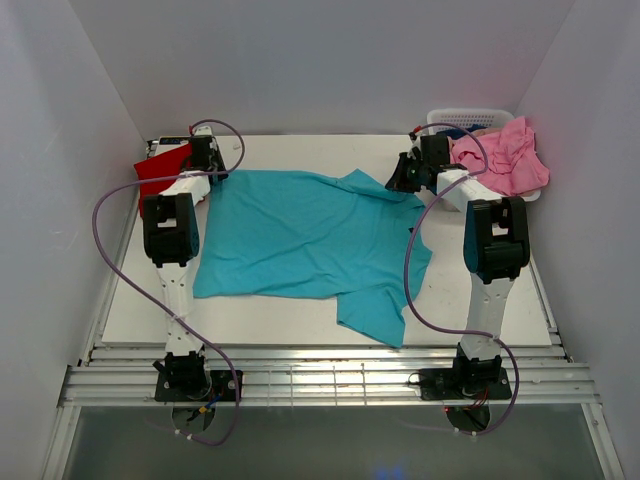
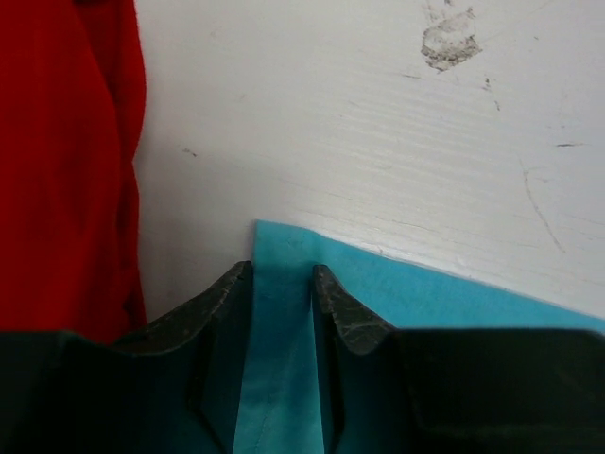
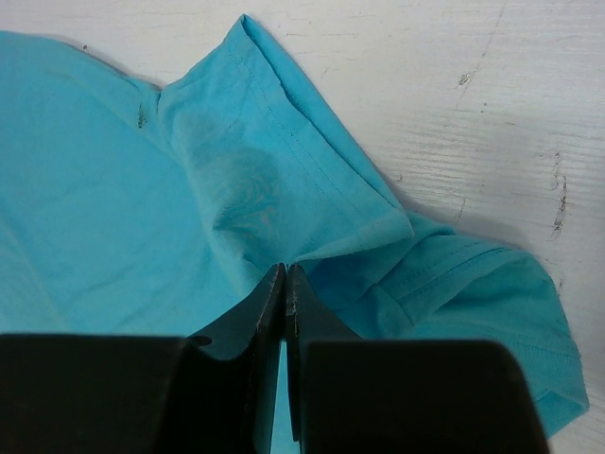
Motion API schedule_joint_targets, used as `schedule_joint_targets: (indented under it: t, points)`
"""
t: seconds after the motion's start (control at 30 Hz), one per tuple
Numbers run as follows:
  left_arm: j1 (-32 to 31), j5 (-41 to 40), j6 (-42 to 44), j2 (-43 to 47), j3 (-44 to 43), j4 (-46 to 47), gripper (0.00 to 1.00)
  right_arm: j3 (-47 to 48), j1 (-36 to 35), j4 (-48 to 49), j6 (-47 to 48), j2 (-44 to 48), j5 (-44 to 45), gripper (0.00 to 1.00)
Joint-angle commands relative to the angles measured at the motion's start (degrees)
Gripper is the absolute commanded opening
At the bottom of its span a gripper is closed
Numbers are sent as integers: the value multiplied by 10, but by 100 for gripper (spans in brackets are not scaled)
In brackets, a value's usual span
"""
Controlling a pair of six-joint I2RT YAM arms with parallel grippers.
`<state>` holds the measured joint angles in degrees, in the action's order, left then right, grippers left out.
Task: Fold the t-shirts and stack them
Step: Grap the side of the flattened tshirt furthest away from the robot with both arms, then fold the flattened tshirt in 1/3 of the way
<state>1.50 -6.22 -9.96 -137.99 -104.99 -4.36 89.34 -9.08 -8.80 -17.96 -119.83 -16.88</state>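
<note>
A red t-shirt (image 1: 160, 172) lies at the far left corner of the table (image 1: 260, 322). Just beside it, the left gripper (image 2: 282, 274) has its jaws a little apart, straddling the far left corner of a teal t-shirt (image 1: 300, 235). That shirt is spread flat across the middle of the table. The right gripper (image 3: 285, 272) has its jaws pinched together on a bunched fold at the shirt's far right. Pink t-shirts (image 1: 505, 160) drape over a white basket (image 1: 470, 116) at the far right.

Shirt (image 1: 300, 235) centre, basket (image 1: 465, 115) back R corner
</note>
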Motion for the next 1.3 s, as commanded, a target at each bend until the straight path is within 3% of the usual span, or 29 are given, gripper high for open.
schedule_joint_targets:
  t: [0.0,0.23,0.27,0.37,0.73,1.0,1.27]
  points:
    - [-25,29,1,-1,-16,-42,40,0,-2,20,-2,25,-9,8]
    - [-25,19,6,-13,-30,-54,18,-2,-2,19,-2,25,-10,8]
    - [-25,16,6,-14,-30,-53,11,-3,-2,19,-2,25,-9,8]
    - [-25,6,6,-11,-29,-50,6,-4,-3,21,-2,25,-10,8]
    - [-25,-46,-10,79,69,31,6,-40,-7,41,3,69,-18,8]
    - [-26,-68,-44,180,201,131,7,-127,-11,44,18,133,-4,8]
    - [-25,-78,-43,205,228,141,6,-171,-12,42,24,159,3,8]
